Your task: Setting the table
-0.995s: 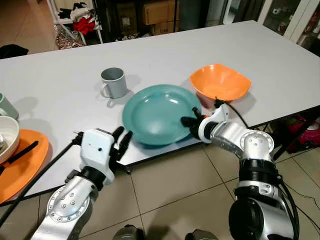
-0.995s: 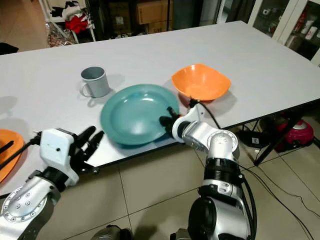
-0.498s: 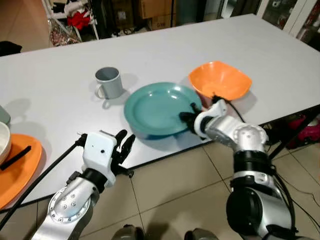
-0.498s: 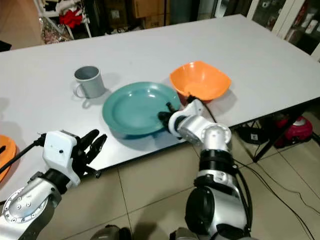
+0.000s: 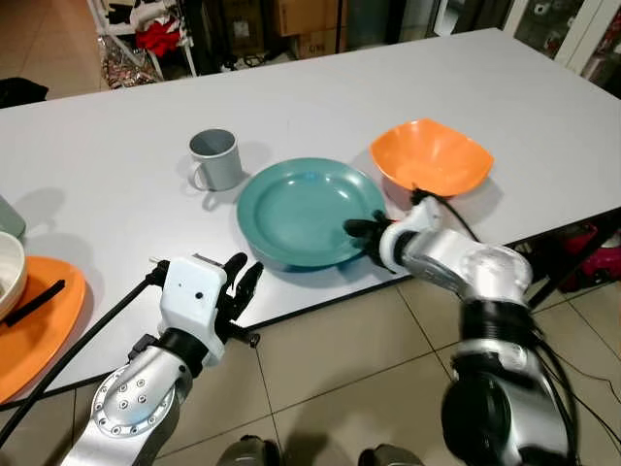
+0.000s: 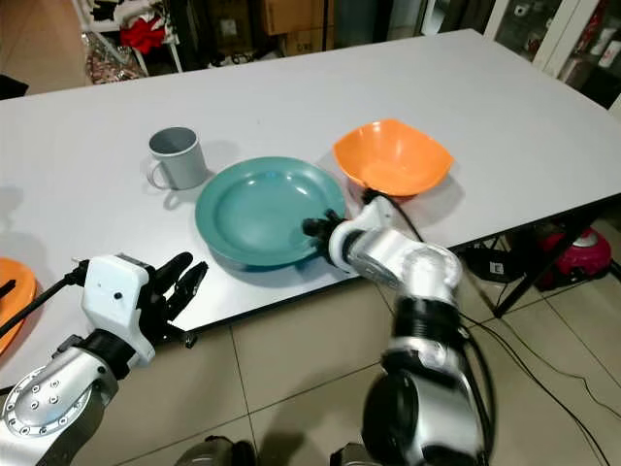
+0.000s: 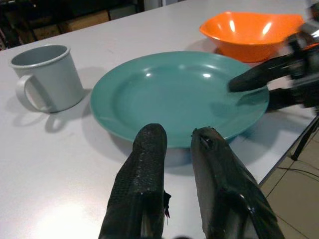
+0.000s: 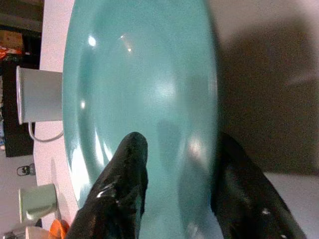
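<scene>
A teal plate (image 5: 306,209) lies near the front edge of the white table (image 5: 340,78). My right gripper (image 5: 363,233) is open around the plate's right rim, one black finger on top (image 8: 127,169) and the other beneath. The plate's near side casts a shadow on the table. A grey mug (image 5: 217,158) stands just left of the plate, and an orange bowl (image 5: 430,157) sits to its right. My left gripper (image 5: 243,276) hovers at the table's front edge, left of the plate. Its fingers (image 7: 147,164) are slightly apart, with nothing between them.
At the far left an orange plate (image 5: 44,325) carries a white bowl (image 5: 10,277) and a black utensil (image 5: 37,301). Behind it is a pale green cup (image 5: 8,216). Tiled floor lies below the table edge, and shelves and boxes stand beyond the far side.
My right gripper has carried the teal plate a little farther in from the table's front edge. The left arm has hardly moved. The camera shifted slightly.
</scene>
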Motion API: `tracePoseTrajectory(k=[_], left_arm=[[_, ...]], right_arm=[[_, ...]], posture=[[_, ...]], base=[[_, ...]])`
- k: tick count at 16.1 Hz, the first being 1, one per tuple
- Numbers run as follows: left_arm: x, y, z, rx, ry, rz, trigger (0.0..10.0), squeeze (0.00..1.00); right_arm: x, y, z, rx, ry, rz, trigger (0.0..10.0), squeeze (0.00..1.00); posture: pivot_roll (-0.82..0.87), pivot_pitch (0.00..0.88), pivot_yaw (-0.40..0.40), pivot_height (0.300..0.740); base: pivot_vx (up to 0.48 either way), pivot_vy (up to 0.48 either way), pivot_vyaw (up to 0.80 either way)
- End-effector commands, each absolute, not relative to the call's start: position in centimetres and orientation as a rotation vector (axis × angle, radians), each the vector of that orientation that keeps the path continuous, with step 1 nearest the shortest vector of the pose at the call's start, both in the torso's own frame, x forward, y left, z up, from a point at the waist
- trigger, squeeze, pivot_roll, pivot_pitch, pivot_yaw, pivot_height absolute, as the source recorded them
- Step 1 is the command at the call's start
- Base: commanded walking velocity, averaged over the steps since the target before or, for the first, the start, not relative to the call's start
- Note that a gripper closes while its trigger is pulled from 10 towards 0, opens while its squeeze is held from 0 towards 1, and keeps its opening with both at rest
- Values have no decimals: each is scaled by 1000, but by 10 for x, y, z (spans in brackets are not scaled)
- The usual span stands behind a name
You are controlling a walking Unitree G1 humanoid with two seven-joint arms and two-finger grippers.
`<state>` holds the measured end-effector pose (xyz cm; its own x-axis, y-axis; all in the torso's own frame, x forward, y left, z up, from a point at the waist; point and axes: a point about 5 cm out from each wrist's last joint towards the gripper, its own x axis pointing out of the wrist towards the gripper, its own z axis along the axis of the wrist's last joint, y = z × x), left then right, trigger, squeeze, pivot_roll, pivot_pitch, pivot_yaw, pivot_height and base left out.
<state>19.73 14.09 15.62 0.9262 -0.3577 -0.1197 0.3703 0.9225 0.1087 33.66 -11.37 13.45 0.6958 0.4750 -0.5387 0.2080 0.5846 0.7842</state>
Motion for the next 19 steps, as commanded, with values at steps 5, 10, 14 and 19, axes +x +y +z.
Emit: tracePoseTrajectory(k=[5,10,14,19], left_arm=[[200,139,157,130,98,-393,10000,0],[203,134,159,129,90,-433,10000,0],[209,131,161,156,84,-483,10000,0],[210,131,164,180,86,-522,10000,0]], right_arm=[[305,-149,150,805,766,175,10000,1000],[289,-175,208,83,435,312,10000,1000],[313,-183,209,-555,342,415,10000,1000],[361,-193,195,-1025,248,488,10000,0]], posture=[[-77,79,49,740],[-88,71,69,740],[-85,73,96,740],[-61,86,111,740]], base=[[0,0,0],[0,0,0],[0,0,0],[0,0,0]])
